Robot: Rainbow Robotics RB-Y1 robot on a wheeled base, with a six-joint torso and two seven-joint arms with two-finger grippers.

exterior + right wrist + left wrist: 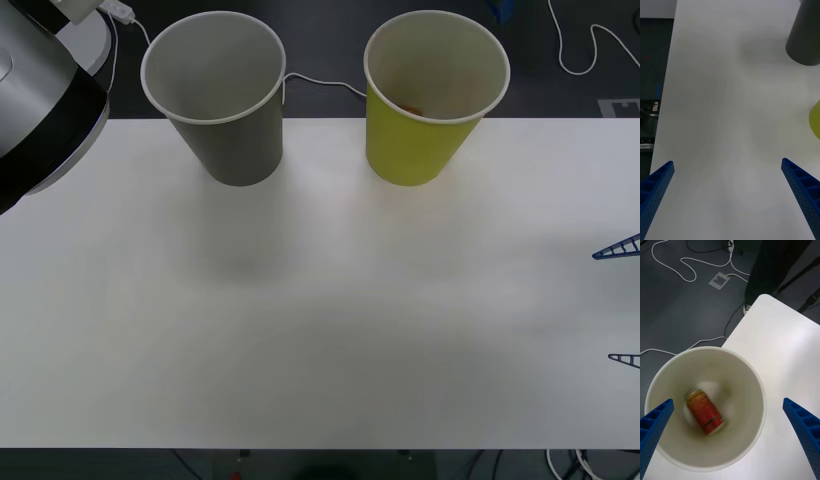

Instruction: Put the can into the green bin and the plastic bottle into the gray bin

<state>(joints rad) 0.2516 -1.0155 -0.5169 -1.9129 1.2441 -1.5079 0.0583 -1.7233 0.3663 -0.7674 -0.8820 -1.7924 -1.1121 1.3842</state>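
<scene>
Red-orange, the can (705, 412) lies on its side at the bottom of the green bin (425, 150), directly below the left hand (728, 438), which hovers over the bin's mouth with its blue fingers (655, 427) spread wide, nothing between them. In the front view an orange sliver (410, 108) shows inside that bin, which stands at about 1 o'clock on the white bench (320, 330); the gray bin (235, 145) stands near it at 11 o'clock, apart. The right hand (620, 305) sits at 3 o'clock, high over the bench, fingers wide and holding nothing, well apart from both bins.
</scene>
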